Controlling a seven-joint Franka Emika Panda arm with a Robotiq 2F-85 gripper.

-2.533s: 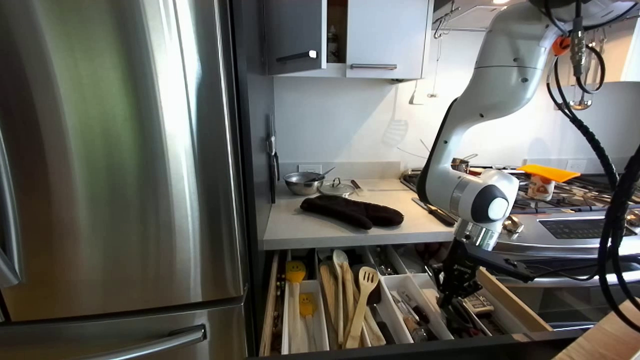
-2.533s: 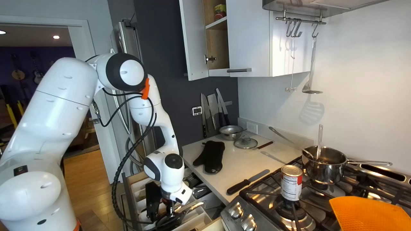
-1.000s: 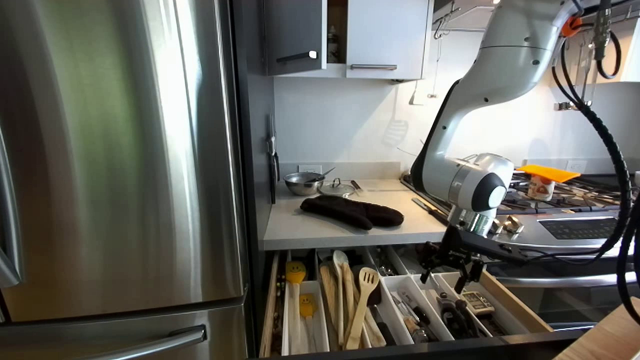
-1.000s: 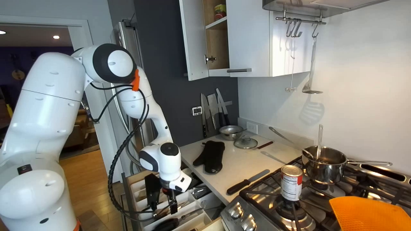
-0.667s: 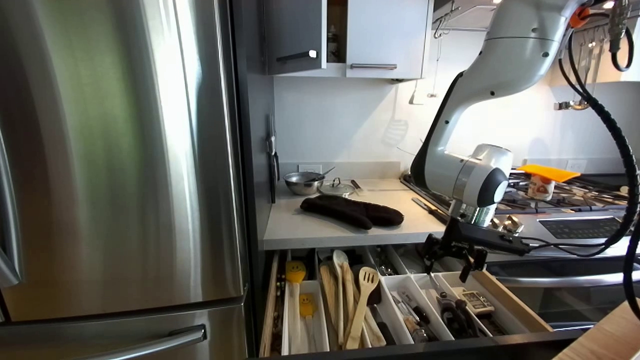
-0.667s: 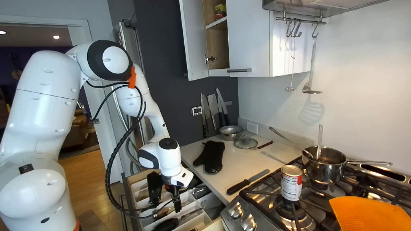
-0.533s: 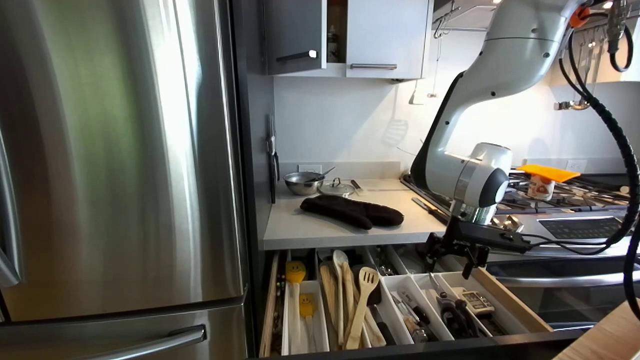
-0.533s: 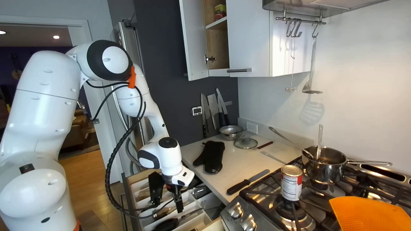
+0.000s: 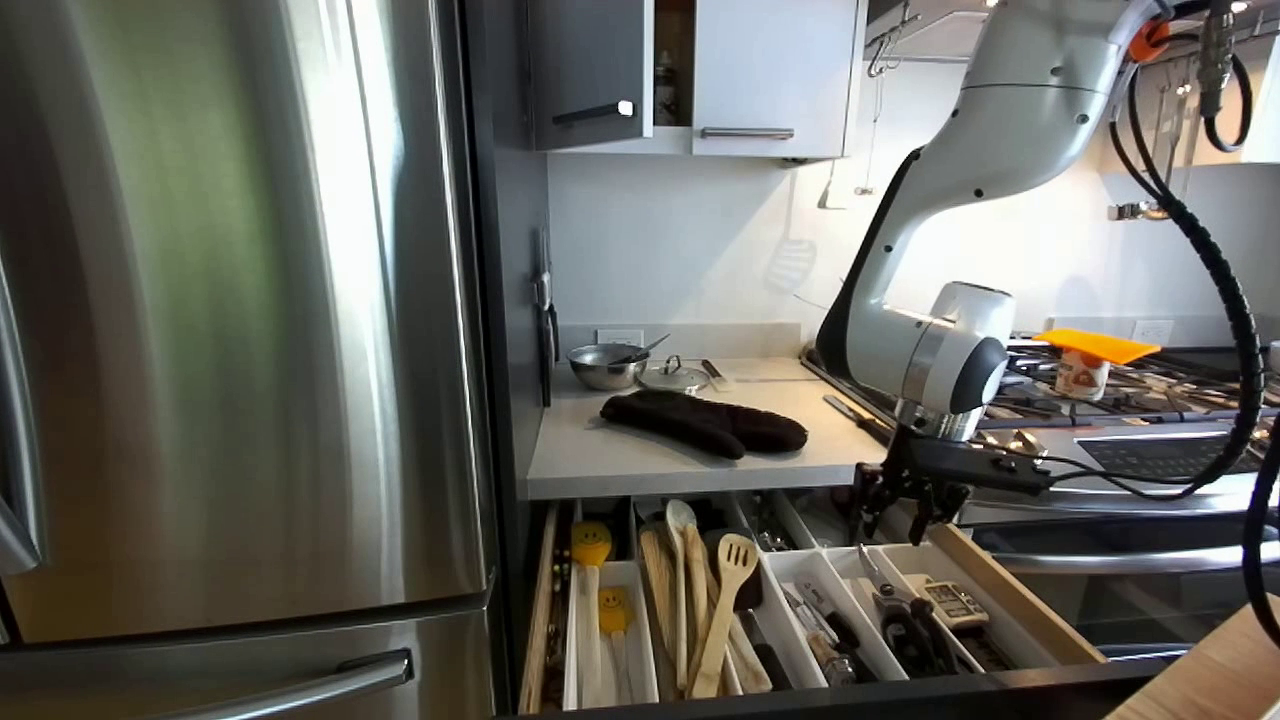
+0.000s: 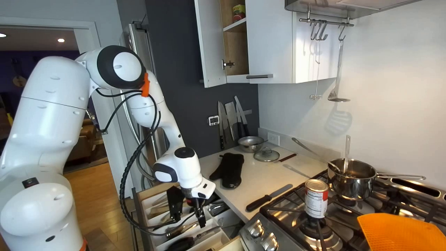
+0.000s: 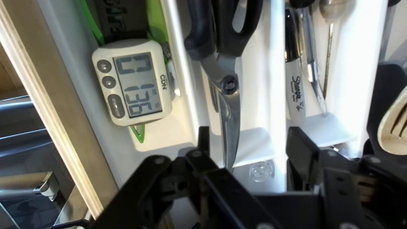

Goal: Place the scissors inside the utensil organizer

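Resting inside the utensil organizer [image 11: 276,63], between timer [image 11: 132,82] and marker [image 11: 295,86], the scissors [image 11: 229,85] are not being held by the gripper [image 11: 249,137] above, its empty jaws standing apart; placing is not yet finished, and a return down to the scissors is being called for. "CDN" is being shown on the timer, "Sharpie" on the marker.

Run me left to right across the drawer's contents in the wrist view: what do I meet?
Digital timer → scissors → Sharpie marker → slotted wooden spoon. The open claw spans several of these, so it is left out.
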